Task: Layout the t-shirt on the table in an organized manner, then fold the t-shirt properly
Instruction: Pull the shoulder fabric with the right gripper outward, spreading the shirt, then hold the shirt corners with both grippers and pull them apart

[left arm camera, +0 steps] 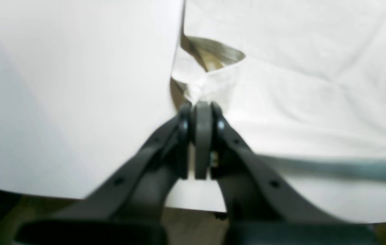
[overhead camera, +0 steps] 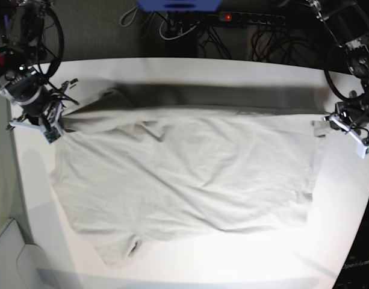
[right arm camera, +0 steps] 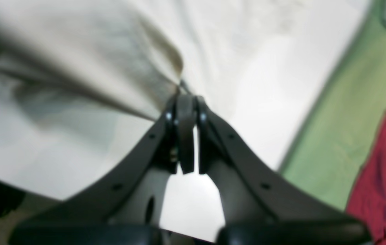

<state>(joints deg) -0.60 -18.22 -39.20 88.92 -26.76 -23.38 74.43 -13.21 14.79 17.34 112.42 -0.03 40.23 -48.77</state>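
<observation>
1. The t-shirt (overhead camera: 184, 174) is spread across the table (overhead camera: 190, 67), sagging between two pinched corners (soft, light, limp)
2. Left gripper (left arm camera: 202, 105) and right gripper (right arm camera: 186, 98) are clamped on its hem; corners are judged best held

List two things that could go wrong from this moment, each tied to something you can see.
1. Both jaws pinch only small bits of the t-shirt; the left gripper or right gripper could lose its hold.
2. The sleeve end stays bunched near the table front, so wrinkles may stay.
</observation>
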